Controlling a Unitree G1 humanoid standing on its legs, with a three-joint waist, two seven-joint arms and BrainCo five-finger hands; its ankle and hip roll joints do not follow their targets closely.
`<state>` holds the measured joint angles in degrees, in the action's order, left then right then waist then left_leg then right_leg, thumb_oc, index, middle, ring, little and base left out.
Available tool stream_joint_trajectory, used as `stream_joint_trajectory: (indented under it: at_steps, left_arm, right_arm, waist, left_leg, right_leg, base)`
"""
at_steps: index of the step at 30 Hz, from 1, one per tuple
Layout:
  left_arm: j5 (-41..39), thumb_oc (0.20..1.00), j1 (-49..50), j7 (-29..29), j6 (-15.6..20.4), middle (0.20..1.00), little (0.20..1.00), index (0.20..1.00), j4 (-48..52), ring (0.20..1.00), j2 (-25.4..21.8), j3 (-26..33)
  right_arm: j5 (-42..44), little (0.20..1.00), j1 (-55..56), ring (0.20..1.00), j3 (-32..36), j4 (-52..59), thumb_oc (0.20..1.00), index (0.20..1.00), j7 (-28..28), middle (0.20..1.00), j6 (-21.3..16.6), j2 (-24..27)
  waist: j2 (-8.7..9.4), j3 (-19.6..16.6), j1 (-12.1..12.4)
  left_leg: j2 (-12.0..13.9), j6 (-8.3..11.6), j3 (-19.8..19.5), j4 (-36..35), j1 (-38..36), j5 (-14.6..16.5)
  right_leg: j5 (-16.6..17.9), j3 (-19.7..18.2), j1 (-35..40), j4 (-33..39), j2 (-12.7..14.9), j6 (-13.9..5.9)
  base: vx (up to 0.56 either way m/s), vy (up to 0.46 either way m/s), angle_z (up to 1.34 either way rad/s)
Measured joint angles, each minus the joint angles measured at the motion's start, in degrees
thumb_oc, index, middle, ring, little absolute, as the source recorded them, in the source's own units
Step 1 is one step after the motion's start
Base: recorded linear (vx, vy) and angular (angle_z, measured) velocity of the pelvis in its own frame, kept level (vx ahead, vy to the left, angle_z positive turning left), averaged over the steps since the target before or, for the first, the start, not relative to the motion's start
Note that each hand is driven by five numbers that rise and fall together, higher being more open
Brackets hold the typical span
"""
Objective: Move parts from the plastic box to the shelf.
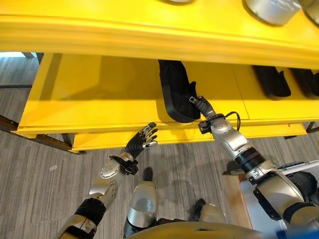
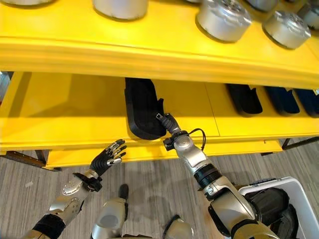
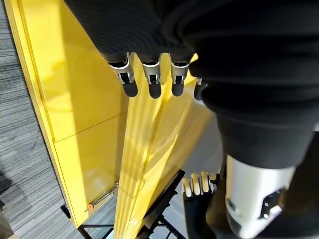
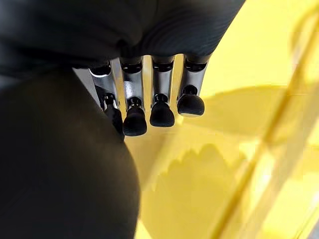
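The long black part (image 2: 143, 109) is held in the right hand just above the middle level of the yellow shelf (image 2: 65, 107), its rounded near end close to the front edge and its length running back under the level above. The right robot hand (image 2: 168, 123) is at that near end, on the part's right side; its fingers (image 4: 162, 113) reach forward in a slightly bent row, closed on the part's edge, so I read the hand as holding it. That suggests the placing step is still under way: the hand is carrying the part over the shelf. Further right on the same level lie other black parts (image 2: 244, 98), and silver round parts (image 2: 224, 19) stand on the top level. The plastic box (image 2: 279, 194), white-walled with more black parts inside, sits low at the robot's right. The left robot hand (image 2: 106, 158) hangs in front of the shelf's lower edge, fingers (image 3: 151, 79) spread and relaxed, holding nothing. The next move probably calls for setting the part down on the shelf, then swinging down to the box for another.
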<state>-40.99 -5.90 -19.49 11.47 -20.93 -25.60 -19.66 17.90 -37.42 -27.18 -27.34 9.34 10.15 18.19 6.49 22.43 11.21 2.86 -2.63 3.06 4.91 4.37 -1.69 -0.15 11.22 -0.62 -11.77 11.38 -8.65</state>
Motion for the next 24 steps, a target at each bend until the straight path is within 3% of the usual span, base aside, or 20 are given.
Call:
stream_joint_trajectory:
  at_steps: [1,5,9,10,11,13,17,20,21,22,24]
  left_arm:
    - [-0.03,1.000,-0.27,0.01,0.00,1.000,1.000,1.000,-0.05,1.000,-0.03,-0.01]
    - [-0.01,1.000,-0.18,0.38,-0.21,1.000,1.000,1.000,0.17,1.000,0.32,-1.59]
    - [-0.14,1.000,0.52,2.22,-0.67,1.000,1.000,1.000,1.83,1.000,-1.08,-1.69]
    - [-0.42,1.000,0.61,2.34,-1.28,1.000,1.000,1.000,2.81,1.000,-1.08,-1.73]
    - [-0.76,1.000,0.64,2.39,-1.43,1.000,1.000,1.000,2.94,1.000,-0.33,-1.26]
    - [-0.91,1.000,1.64,2.44,-2.00,1.000,1.000,1.000,3.36,1.000,0.60,-1.21]
    - [-0.91,1.000,1.43,3.48,-2.25,1.000,1.000,1.000,3.35,1.000,0.67,-1.18]
    - [-0.89,1.000,0.03,3.26,-2.59,1.000,1.000,1.000,3.37,1.000,0.83,-1.19]
    - [-0.90,1.000,-1.52,3.22,-2.61,1.000,1.000,1.000,3.94,1.000,1.19,-2.13]
    - [-0.95,1.000,-2.45,3.23,-2.59,1.000,1.000,1.000,4.04,1.000,1.93,-2.70]
    - [-1.11,1.000,-3.11,3.25,-2.58,1.000,1.000,1.000,4.67,1.000,2.69,-2.89]
  right_arm:
    - [-0.03,0.200,-1.17,0.200,-0.01,-1.67,0.200,0.200,0.02,0.200,-0.21,0.43]
    - [0.08,0.200,-2.18,0.200,0.12,-6.83,0.200,0.200,0.09,0.200,-0.40,1.20]
    - [0.57,0.200,-2.71,0.200,1.29,-7.45,0.200,0.200,-0.05,0.200,-0.32,3.08]
    - [0.63,0.200,-3.16,0.200,2.04,-7.44,0.200,0.200,-0.03,0.200,-0.34,3.43]
    - [0.76,0.200,-4.11,0.200,2.32,-7.47,0.200,0.200,0.05,0.200,-0.36,4.51]
    - [0.96,0.200,-4.57,0.200,2.25,-7.46,0.200,0.200,0.05,0.200,0.43,6.13]
    - [0.91,0.200,-5.27,0.200,3.86,-7.51,0.200,0.200,1.77,0.200,2.01,11.81]
    - [0.92,0.200,-5.54,0.200,6.77,-7.49,0.200,0.200,2.91,0.200,3.21,12.84]
    - [0.77,0.200,-5.75,0.200,7.29,-7.43,0.200,0.200,3.32,0.200,4.30,14.74]
    - [0.14,0.200,-5.94,0.200,7.88,-7.47,0.200,0.200,3.38,0.200,4.99,15.44]
    - [-0.87,0.200,-6.18,0.200,7.82,-7.49,0.200,0.200,3.34,0.200,5.73,15.53]
  waist:
    - [0.03,-0.02,-1.46]
    - [-1.68,0.70,-3.77]
    - [-0.71,0.07,-3.08]
    - [-0.26,-0.17,-2.95]
    - [-1.27,0.24,-2.94]
    - [-2.43,0.32,-3.05]
    - [-3.54,1.11,-4.28]
    - [-4.24,1.90,-6.52]
    - [-5.22,2.57,-7.86]
    - [-6.16,3.53,-7.94]
    - [-6.61,4.33,-8.12]
  left_leg:
    - [-0.93,-0.18,-1.83,-1.57,0.01,-0.59]
    - [-2.88,-0.17,-5.07,-2.70,-0.85,-0.71]
    - [-3.54,-0.30,-5.12,-3.81,-0.72,-1.66]
    - [-4.15,0.46,-5.16,-3.82,0.21,-1.67]
    - [-3.64,1.21,-5.21,-3.73,0.95,-1.59]
    - [-1.62,2.81,-4.76,-3.78,1.04,-1.66]
    - [-0.30,3.76,-3.35,-5.00,0.66,-2.01]
    - [2.43,3.52,6.80,-6.92,0.58,-1.21]
    - [3.02,3.24,10.85,-7.76,0.71,-2.78]
    - [3.01,3.08,10.86,-7.73,0.90,-4.78]
    - [2.26,2.93,10.78,-7.73,1.57,-4.86]
  right_leg:
    - [0.01,-2.62,-1.09,3.34,-2.82,0.23]
    - [5.01,-6.13,-4.08,13.28,-2.80,-1.13]
    - [5.03,-3.80,-5.68,11.06,-2.48,-1.06]
    - [5.88,-3.59,-5.79,11.24,-2.46,0.14]
    - [8.14,-3.26,-5.92,12.46,-3.15,4.11]
    - [8.50,-2.15,-5.08,13.82,-4.99,4.97]
    - [7.37,0.39,-3.72,14.00,-5.85,6.63]
    - [7.15,3.05,-3.22,14.43,-5.06,6.83]
    - [7.04,5.09,-3.40,14.52,-4.38,6.66]
    - [6.74,5.18,-3.62,13.74,-4.22,6.22]
    - [6.06,5.13,-5.01,12.15,-3.25,5.71]
  base:
    - [0.20,-0.234,0.80]
    - [0.07,-0.181,0.65]
    - [-0.07,-0.116,0.45]
    - [0.00,-0.051,0.26]
    - [0.02,-0.038,0.18]
    - [0.01,-0.040,0.07]
    - [-0.01,-0.011,0.27]
    - [-0.06,0.056,0.58]
    - [-0.09,0.059,0.68]
    - [-0.07,0.053,0.49]
    - [0.00,0.048,0.08]
